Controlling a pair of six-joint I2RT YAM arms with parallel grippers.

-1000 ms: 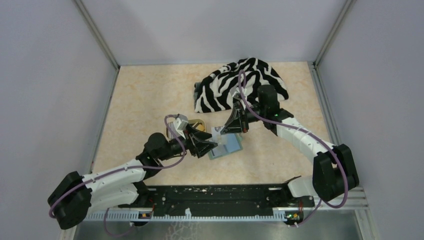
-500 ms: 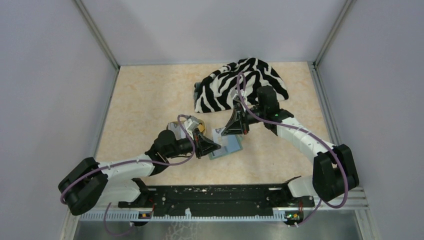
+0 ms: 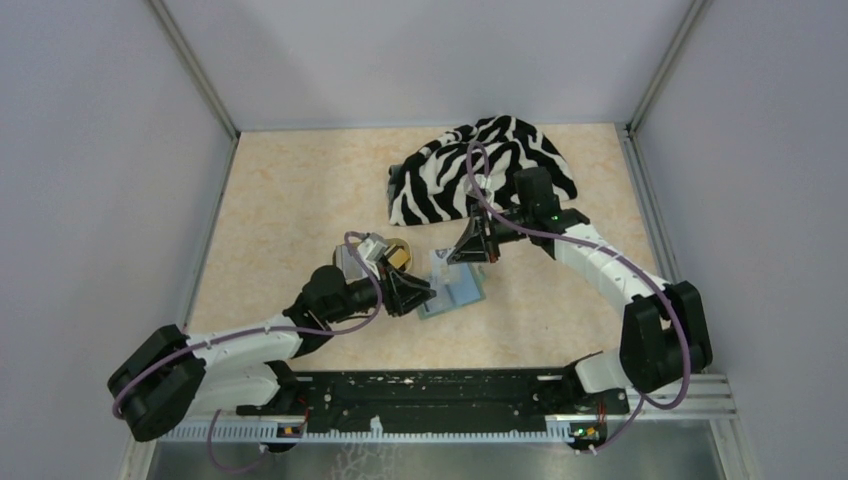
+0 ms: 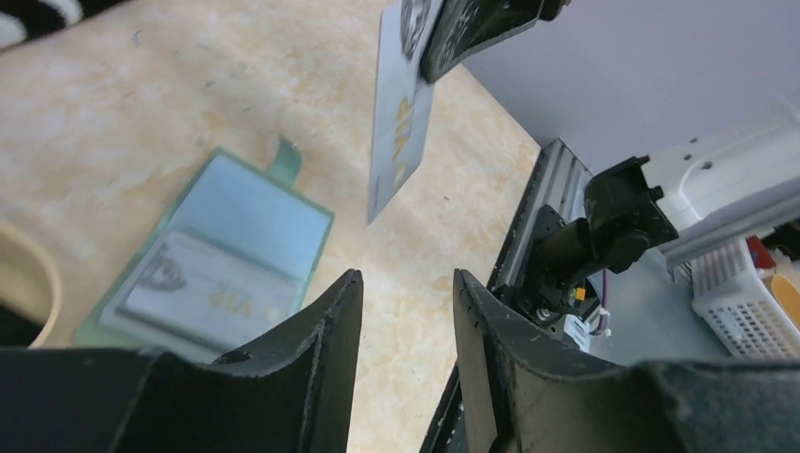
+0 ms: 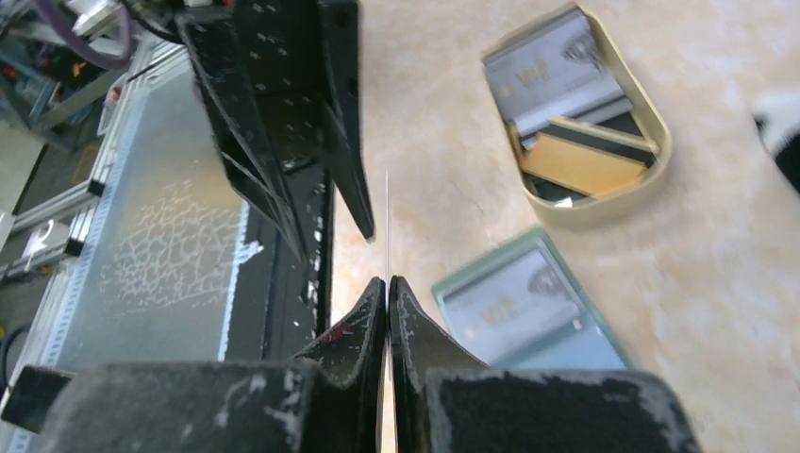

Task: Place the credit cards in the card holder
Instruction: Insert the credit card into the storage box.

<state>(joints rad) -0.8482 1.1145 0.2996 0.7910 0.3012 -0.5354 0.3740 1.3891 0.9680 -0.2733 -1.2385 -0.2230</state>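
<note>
**Top view:** The left pincer (image 3: 418,294), wide a second ago and then pinched shut, now stands partly apart. It sits at the 9 o'clock edge of the sage-green folding card holder (image 3: 456,291), which lies open on the beige speckled surface (image 3: 290,200). The right pincer (image 3: 468,254) has dropped slightly. One card looks seated, and the next seems ready to go in. The left wrist hides much of the tan oval tray (image 3: 392,250). The zebra-striped cloth (image 3: 480,170) lies at 12 o'clock.

**Left wrist view:** The jaws are apart with nothing between them. A seated grey card (image 4: 203,293) lies in the holder's pocket at 8 o'clock, but blur hides how deeply it is tucked. The pale grey plastic credit card (image 4: 401,132) hangs upright above, and the frame cuts off the pincer gripping it.

**Right wrist view:** The fingers are clamped together on that card, seen edge-on as a thin line. The tray holds a grey card and a yellow-orange card (image 5: 577,162). Whether others lie beneath is unclear.
</note>
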